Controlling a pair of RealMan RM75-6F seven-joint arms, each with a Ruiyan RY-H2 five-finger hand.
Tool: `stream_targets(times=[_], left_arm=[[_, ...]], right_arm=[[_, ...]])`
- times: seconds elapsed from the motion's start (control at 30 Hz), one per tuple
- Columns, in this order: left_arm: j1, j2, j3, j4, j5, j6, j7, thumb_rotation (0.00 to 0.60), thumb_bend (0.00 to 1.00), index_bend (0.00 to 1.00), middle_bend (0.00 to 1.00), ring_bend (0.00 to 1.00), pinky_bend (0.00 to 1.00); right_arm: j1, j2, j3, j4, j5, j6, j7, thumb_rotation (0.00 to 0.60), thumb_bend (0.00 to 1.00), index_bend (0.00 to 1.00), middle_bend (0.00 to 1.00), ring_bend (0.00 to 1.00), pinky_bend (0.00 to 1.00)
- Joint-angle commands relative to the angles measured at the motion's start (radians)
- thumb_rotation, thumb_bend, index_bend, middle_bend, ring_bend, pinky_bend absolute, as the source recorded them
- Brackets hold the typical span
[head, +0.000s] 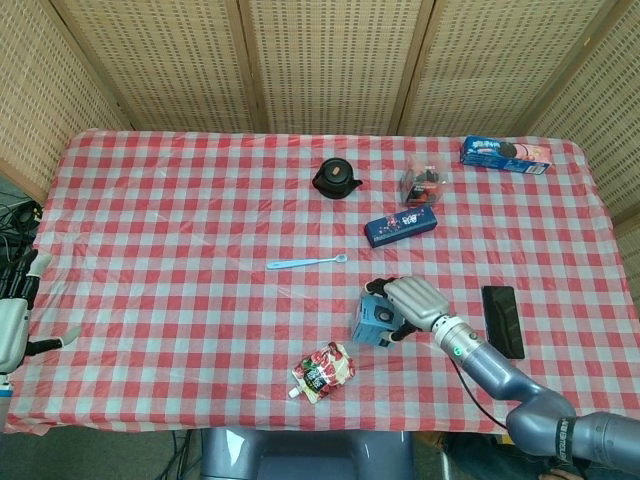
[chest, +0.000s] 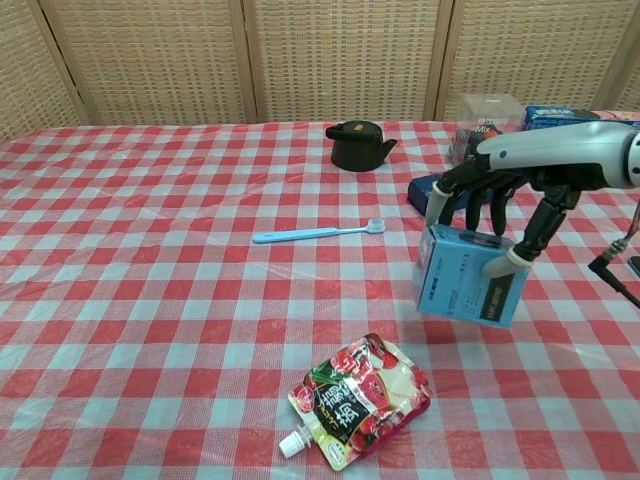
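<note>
The right hand (chest: 505, 210) grips the tilted light-blue box (chest: 468, 277) from above, fingers closed round its top, apparently mid-lift; a steady carry seems required next.

Blue box (chest: 468, 288) — tilted, seemingly lifted

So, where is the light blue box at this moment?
The light blue box is in the right hand, tilted above the tablecloth, right of the red pouch and near the dark blue box.
</note>
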Motion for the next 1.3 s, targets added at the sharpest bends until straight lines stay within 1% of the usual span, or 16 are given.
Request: stream_targets(times=[0.03,0.13,0.27,0.37,0.43,0.5,0.57,0.6,0.63,0.73,0.8,0.87,0.97,1.1,1.23,1.3], left_arm=[[0.001,0.000,-0.002,0.000,-0.002,0.003,0.000,0.600,0.00,0.00,0.00,0.00,0.00],[0.000,-0.001,-0.001,0.001,-0.005,0.000,0.003,0.600,0.00,0.00,0.00,0.00,0.00],[-0.003,-0.004,-0.001,0.003,-0.007,-0.005,0.008,0.600,0.00,0.00,0.00,0.00,0.00],[-0.004,-0.006,0.000,0.003,-0.009,-0.005,0.013,0.600,0.00,0.00,0.00,0.00,0.00],[-0.004,-0.008,0.000,0.003,-0.010,-0.006,0.016,0.600,0.00,0.00,0.00,0.00,0.00],[-0.005,-0.009,0.000,0.003,-0.012,-0.007,0.019,0.600,0.00,0.00,0.00,0.00,0.00],[-0.006,-0.010,0.001,0.003,-0.014,-0.008,0.023,0.600,0.00,0.00,0.00,0.00,0.00],[-0.006,-0.011,0.001,0.003,-0.014,-0.008,0.024,0.600,0.00,0.00,0.00,0.00,0.00],[-0.006,-0.012,0.001,0.003,-0.015,-0.009,0.026,0.600,0.00,0.00,0.00,0.00,0.00],[-0.007,-0.014,0.002,0.003,-0.016,-0.010,0.030,0.600,0.00,0.00,0.00,0.00,0.00],[-0.007,-0.015,0.002,0.002,-0.017,-0.010,0.032,0.600,0.00,0.00,0.00,0.00,0.00],[-0.008,-0.016,0.002,0.001,-0.015,-0.009,0.035,0.600,0.00,0.00,0.00,0.00,0.00],[-0.007,-0.016,0.003,-0.004,-0.012,-0.007,0.033,0.600,0.00,0.00,0.00,0.00,0.00],[-0.005,-0.015,0.006,-0.008,-0.003,-0.002,0.032,0.600,0.00,0.00,0.00,0.00,0.00],[-0.002,-0.013,0.009,-0.012,0.008,0.005,0.029,0.600,0.00,0.00,0.00,0.00,0.00],[-0.001,-0.011,0.010,-0.014,0.013,0.008,0.025,0.600,0.00,0.00,0.00,0.00,0.00]], right_arm=[[0.087,0.073,0.004,0.020,0.083,-0.172,0.083,0.600,0.67,0.40,0.44,0.38,0.49],[0.123,0.082,-0.012,0.046,0.088,-0.258,0.105,0.600,0.71,0.40,0.44,0.38,0.49],[0.142,0.073,-0.027,0.076,0.082,-0.298,0.122,0.600,0.77,0.40,0.44,0.40,0.49],[0.162,0.068,-0.042,0.104,0.083,-0.347,0.140,0.600,0.78,0.41,0.44,0.41,0.49],[0.174,0.066,-0.051,0.122,0.086,-0.375,0.149,0.600,0.76,0.40,0.41,0.40,0.47],[0.183,0.059,-0.059,0.143,0.086,-0.392,0.159,0.600,0.67,0.35,0.33,0.29,0.36],[0.183,0.052,-0.062,0.158,0.083,-0.386,0.166,0.600,0.56,0.24,0.20,0.10,0.13],[0.181,0.050,-0.063,0.164,0.079,-0.376,0.165,0.600,0.51,0.21,0.15,0.05,0.08],[0.177,0.047,-0.064,0.169,0.075,-0.362,0.165,0.600,0.43,0.15,0.07,0.01,0.02],[0.154,0.034,-0.068,0.188,0.063,-0.263,0.147,0.600,0.27,0.05,0.00,0.00,0.00],[0.135,0.028,-0.072,0.193,0.051,-0.179,0.121,0.600,0.25,0.02,0.00,0.00,0.00],[0.113,0.025,-0.073,0.188,0.041,-0.091,0.094,0.600,0.24,0.01,0.00,0.00,0.00],[0.091,0.040,-0.067,0.164,0.036,-0.014,0.076,0.600,0.23,0.01,0.00,0.00,0.00],[0.069,0.069,-0.067,0.119,0.009,0.046,0.061,0.600,0.20,0.05,0.00,0.00,0.00],[0.019,0.087,-0.092,0.055,-0.066,0.156,0.011,0.600,0.10,0.11,0.01,0.00,0.00],[-0.012,0.079,-0.118,0.029,-0.100,0.214,-0.029,0.600,0.08,0.12,0.03,0.00,0.00]])
